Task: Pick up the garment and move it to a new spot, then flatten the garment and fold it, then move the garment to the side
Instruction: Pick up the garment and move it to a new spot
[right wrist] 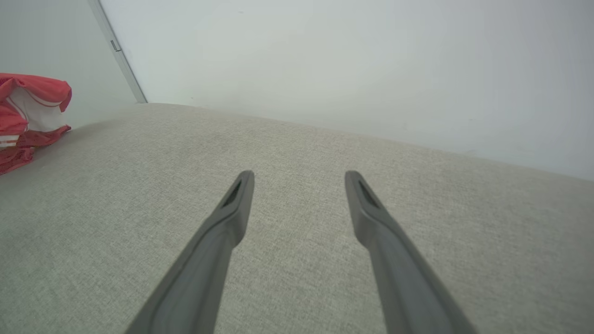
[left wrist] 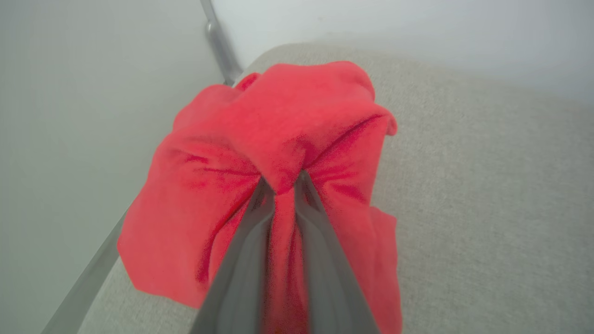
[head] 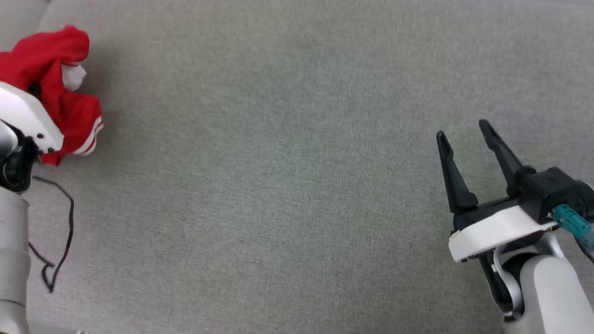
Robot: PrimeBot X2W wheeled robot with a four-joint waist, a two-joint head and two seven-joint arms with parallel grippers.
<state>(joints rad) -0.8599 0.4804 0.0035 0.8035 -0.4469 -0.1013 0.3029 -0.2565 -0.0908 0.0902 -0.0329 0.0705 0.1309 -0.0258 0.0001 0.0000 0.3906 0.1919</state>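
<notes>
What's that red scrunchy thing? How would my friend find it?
Start with the big grey cloth surface and look to its far left corner. There sits the garment, bunched in a heap with the left gripper pinching a fold. It is the one bright red thing, with white striped trim, unlike the thin black cord lying nearby.

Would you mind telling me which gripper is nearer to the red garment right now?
Left. The left gripper is pinched on a fold of the garment; the right gripper hangs open far across the grey surface.
</notes>
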